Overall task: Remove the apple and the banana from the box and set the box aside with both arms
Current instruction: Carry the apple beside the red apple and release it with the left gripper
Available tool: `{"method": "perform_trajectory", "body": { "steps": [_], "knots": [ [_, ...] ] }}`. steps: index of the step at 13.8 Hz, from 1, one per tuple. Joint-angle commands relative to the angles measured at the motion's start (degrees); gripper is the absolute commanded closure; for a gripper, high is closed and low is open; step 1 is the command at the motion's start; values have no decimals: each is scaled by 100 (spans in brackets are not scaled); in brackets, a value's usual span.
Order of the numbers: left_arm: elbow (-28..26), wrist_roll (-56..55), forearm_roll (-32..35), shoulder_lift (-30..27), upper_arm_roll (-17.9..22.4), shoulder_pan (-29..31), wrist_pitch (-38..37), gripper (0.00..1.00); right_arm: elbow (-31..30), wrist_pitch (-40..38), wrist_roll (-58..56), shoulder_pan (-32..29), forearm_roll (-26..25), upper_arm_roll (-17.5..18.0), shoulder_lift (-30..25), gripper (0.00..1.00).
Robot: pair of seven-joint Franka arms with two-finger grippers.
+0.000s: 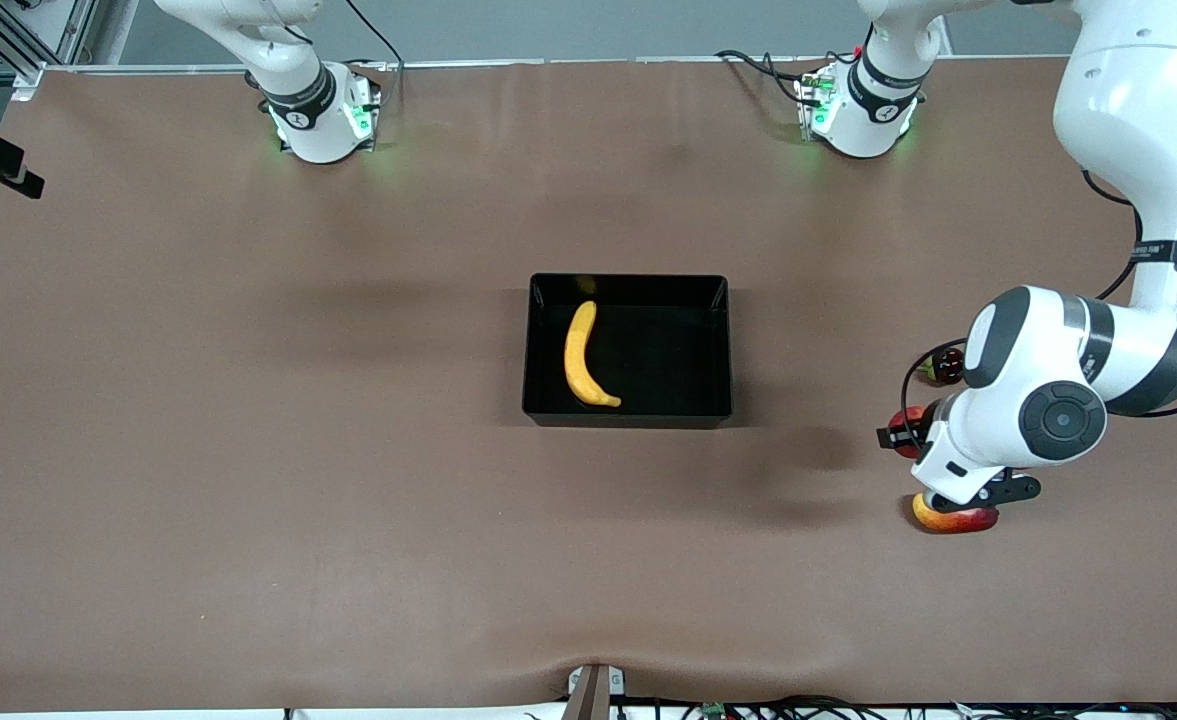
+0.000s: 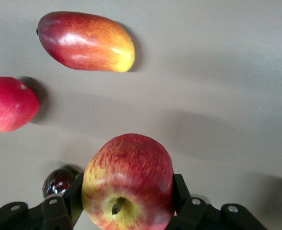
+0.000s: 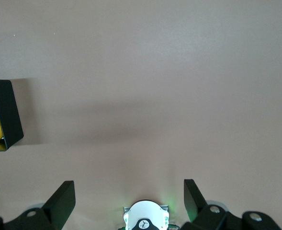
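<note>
- The apple (image 2: 128,182), red with yellow streaks and its stem dimple facing the wrist camera, is clamped between the fingers of the left gripper (image 2: 128,203), up in the air over the brown table (image 1: 248,450) at the left arm's end, well apart from the box (image 1: 628,420)
- Under and around it lie a red-and-yellow mango (image 2: 85,42), a plain red round fruit (image 2: 10,104) and a small dark fruit (image 2: 58,182); the apple touches none of them
- The banana (image 1: 581,356) lies in the black box at mid-table, along the wall toward the right arm's end
- The right gripper (image 3: 129,199) hangs with its fingers spread wide and empty over bare table near its own base; that arm waits
- Judged step: apple is out and needs setting down; the move calls for lowering onto a bare patch among the fruit, then letting go; banana and box are not yet dealt with
- No readable brand or label; small print on an arm band is too fine to read
</note>
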Motion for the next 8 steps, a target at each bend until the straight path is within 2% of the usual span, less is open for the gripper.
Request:
{"method": "perform_trajectory", "body": {
  "steps": [1,3,6,8],
  "knots": [
    [-593,76,134,-62,-57,317,670,100,-41,9,-28,-145,93,69,-86,0],
    [-840,102,256,70,-57,510,1101,100,-41,9,-28,-145,93,78,-86,0],
    [-1139,102,836,219,-57,818,1629,100,-41,17,-28,-145,93,69,-86,0],
    [-1201,102,882,220,-57,845,1709,100,-41,17,-28,-145,93,78,-86,0]
  ]
}}
